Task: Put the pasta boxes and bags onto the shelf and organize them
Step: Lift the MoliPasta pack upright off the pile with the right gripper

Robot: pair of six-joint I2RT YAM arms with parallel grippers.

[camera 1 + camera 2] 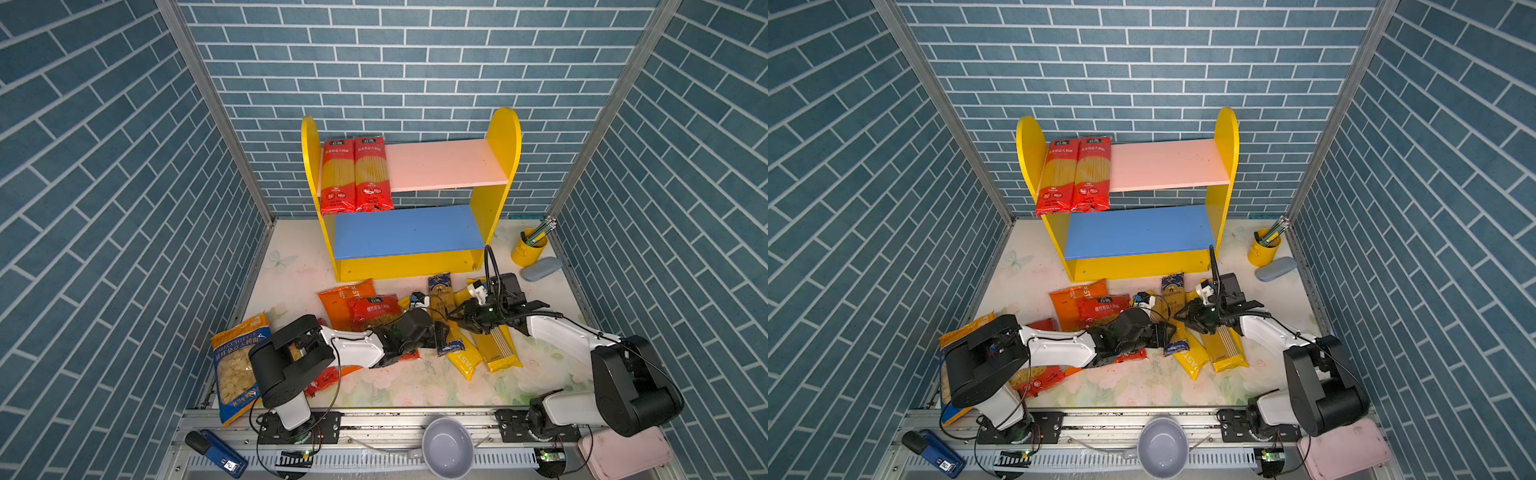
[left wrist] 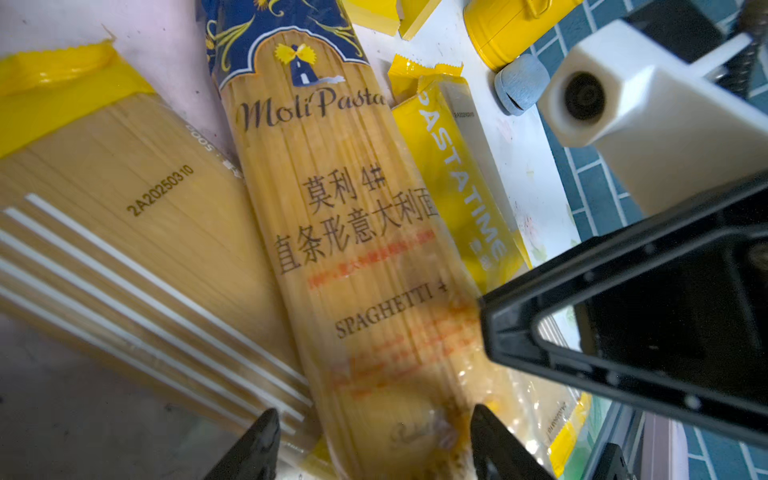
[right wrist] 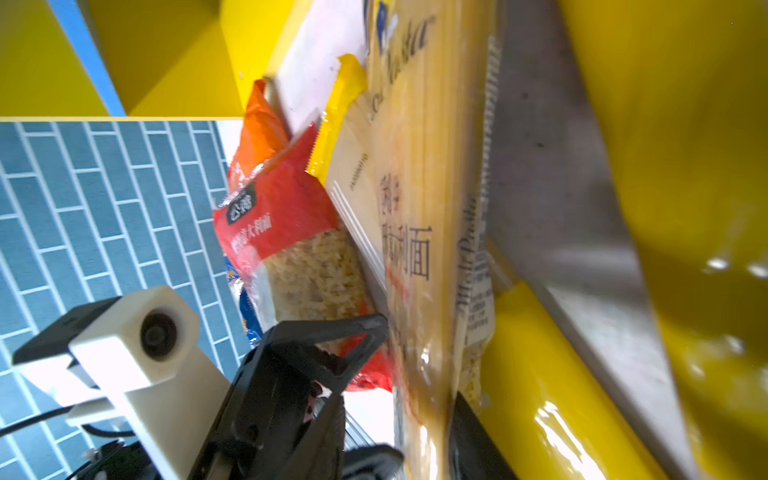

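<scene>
My left tool (image 2: 370, 444) sits low in the left wrist view, its two black tips standing apart on either side of the long dark-blue-topped clear spaghetti pack (image 2: 353, 249) printed "MoliPasta". Whether they actually press it I cannot tell.

In both top views that tool (image 1: 442, 334) lies just right of centre in the lower half, over the near end of the same pack (image 1: 441, 299), which lies on the floral-patterned desk (image 1: 415, 382).

My right tool (image 1: 457, 312) reaches in from the right to the same pack. Its tips are part-way apart, and from the right wrist view (very close and blurred) I cannot say whether it grips the pack (image 3: 419, 208).

Two long yellow spaghetti packs (image 1: 496, 349) lie beside the blue one, fanned toward the lower right.

Left of them a red short-pasta bag with a clear window (image 1: 376, 311) overlaps an orange bag (image 1: 340, 299). A blue-orange bag of shell-like pasta (image 1: 237, 365) lies at the lower left, partly off the desk edge.

The small two-tier shelf with yellow round-topped sides (image 1: 505, 158) stands at centre against the back wall. Two long red spaghetti packs (image 1: 356, 174) lie side by side on the left end of its pink upper board, overhanging the front. Its blue lower board (image 1: 407, 230) is bare.
</scene>
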